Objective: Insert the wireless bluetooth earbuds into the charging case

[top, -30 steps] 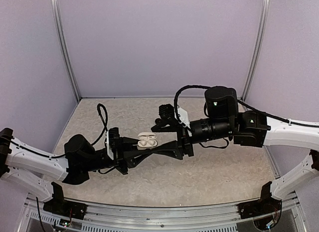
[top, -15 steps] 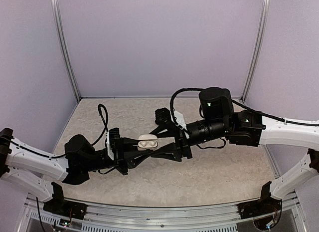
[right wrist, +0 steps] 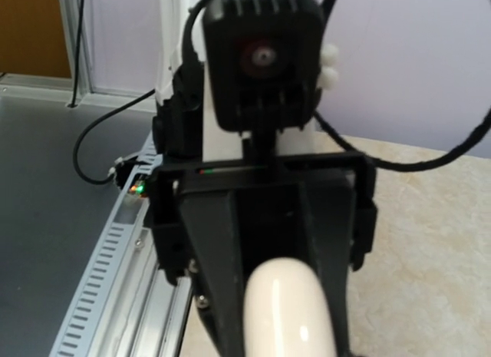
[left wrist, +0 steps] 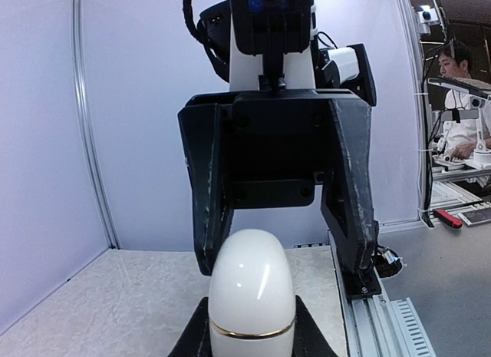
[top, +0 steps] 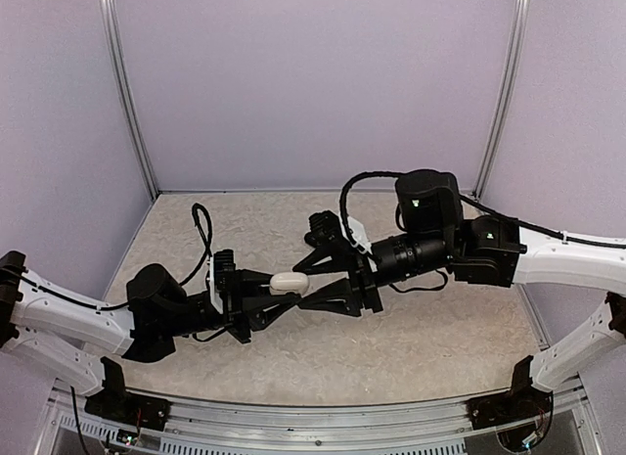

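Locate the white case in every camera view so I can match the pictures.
Top external: the white case is mid-picture, held in the left gripper.
Left wrist: bottom centre, standing upright, rounded end up.
Right wrist: bottom centre, slightly right, cut off by the lower edge.
Shared landmark: the beige table, seen lower left in the left wrist view and at right in the right wrist view.

The white charging case [left wrist: 252, 295] stands upright, its lid down on a thin gold seam, pinched at its base by the left gripper [left wrist: 250, 328]. Just behind the case, the right gripper [left wrist: 281, 274] faces it, jaws spread wide, one finger either side of its top.
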Tool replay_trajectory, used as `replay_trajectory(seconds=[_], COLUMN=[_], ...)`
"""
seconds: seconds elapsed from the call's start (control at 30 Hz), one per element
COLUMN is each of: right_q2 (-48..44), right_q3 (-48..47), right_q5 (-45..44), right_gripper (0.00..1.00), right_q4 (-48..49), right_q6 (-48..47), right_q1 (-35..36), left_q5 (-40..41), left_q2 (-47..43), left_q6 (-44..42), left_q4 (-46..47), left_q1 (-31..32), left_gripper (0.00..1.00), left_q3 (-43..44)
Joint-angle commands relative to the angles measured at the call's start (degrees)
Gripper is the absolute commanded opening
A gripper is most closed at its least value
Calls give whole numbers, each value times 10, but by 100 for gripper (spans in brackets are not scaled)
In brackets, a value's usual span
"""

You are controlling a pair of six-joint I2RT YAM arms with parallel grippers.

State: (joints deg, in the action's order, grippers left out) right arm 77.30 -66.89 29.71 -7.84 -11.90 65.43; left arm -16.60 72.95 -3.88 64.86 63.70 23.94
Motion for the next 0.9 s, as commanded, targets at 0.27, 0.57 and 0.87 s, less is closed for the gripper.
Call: replay_trajectory(seconds=[0.27,0.57,0.87], right_q2=[1,38,72], right_q3=[-44,-73,-30], right_q5=[-218,-280,-265], right_gripper=[71,87,84], right_q4=[-9,-44,62], right_q6=[178,300,368], right_q1=[-4,-4,-4], left_q5=[156,273,280], left_q2=[-8,13,42], left_q6=[-72,-108,-112], left_q4=[-53,-64,-28], left_q1=[21,31,38], left_gripper=[8,8,9], left_q3=[27,41,54])
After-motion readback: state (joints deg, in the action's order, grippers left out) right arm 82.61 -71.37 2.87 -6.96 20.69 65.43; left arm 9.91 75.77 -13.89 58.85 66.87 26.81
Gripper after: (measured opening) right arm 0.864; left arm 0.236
